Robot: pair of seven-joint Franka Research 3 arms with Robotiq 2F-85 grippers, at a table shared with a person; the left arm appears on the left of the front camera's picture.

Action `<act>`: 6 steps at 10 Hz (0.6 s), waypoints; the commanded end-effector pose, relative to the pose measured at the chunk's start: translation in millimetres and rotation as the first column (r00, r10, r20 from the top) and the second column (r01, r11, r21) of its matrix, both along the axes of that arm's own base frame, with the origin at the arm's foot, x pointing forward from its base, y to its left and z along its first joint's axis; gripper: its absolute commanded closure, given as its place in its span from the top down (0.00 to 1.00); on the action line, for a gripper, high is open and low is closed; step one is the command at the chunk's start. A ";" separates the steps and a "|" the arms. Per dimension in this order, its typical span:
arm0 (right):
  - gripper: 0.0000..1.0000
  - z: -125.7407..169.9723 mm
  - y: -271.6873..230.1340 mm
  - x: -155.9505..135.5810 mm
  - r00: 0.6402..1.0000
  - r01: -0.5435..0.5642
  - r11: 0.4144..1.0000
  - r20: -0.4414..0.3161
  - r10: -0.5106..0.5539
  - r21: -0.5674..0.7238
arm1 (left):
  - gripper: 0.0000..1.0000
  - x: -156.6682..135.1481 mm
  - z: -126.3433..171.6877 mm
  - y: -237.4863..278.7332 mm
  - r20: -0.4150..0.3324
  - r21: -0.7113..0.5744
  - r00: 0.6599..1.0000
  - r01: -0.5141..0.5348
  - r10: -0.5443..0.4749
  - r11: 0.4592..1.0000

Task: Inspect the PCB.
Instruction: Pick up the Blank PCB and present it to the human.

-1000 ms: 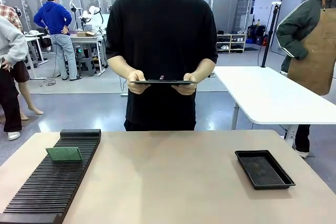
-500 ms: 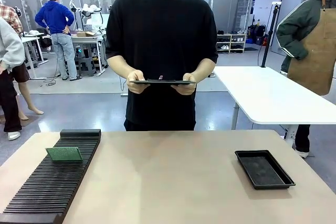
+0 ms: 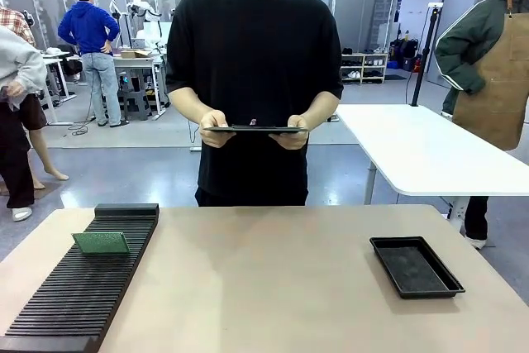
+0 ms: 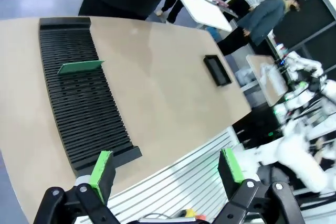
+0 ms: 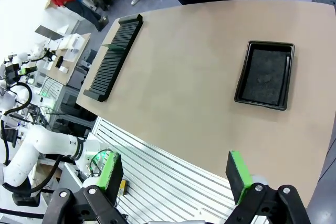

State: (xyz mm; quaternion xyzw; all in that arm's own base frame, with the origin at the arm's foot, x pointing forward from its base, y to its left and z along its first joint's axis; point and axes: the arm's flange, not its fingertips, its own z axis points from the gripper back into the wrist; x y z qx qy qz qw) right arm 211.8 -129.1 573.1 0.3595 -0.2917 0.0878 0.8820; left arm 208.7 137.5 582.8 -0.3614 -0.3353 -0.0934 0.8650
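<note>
The PCB [image 3: 101,242] stands on its long edge in a slot of the slotted black rack [image 3: 83,287]. The slot is in the far half of the rack. The rack lies on the left side of the table [image 3: 264,287] and runs from near to far. In the left wrist view the PCB [image 4: 80,66] appears as a green strip across the rack's ribs.

A shallow black tray [image 3: 416,266] lies on the right side of the table, well apart from the rack.

Left gripper [image 4: 166,167]: the jaws are spread wide and nothing is between the green pads [image 4: 102,167]. The gripper is above the near edge of the table, well apart from the PCB.

Right gripper [image 5: 175,174]: the jaws are spread wide and nothing is held. The gripper is above the near edge of the table, and the tray [image 5: 265,74] lies beyond it.

A person [image 3: 256,55] stands at the far side of the table. The person holds a flat dark clipboard [image 3: 256,129] level, with one hand [image 3: 216,131] at each end.
</note>
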 end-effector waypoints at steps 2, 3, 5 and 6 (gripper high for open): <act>1.00 1.3 -0.6 0.3 1.000 -0.009 1.000 0.007 0.009 0.005 | 1.00 17.6 48.2 -104.6 0.074 0.637 0.986 0.067 -0.147 0.768; 1.00 1.3 -0.6 0.3 1.000 -0.009 1.000 0.007 0.009 0.005 | 1.00 36.1 43.2 -129.9 0.024 0.802 0.970 0.125 -0.242 0.584; 1.00 1.3 -0.6 0.3 1.000 -0.009 1.000 0.007 0.009 0.005 | 1.00 79.7 19.7 -169.1 -0.083 0.905 0.903 0.246 -0.422 0.348; 1.00 1.3 -0.6 0.3 1.000 -0.009 1.000 0.007 0.009 0.005 | 1.00 96.3 7.7 -184.0 -0.126 0.920 0.859 0.288 -0.496 0.266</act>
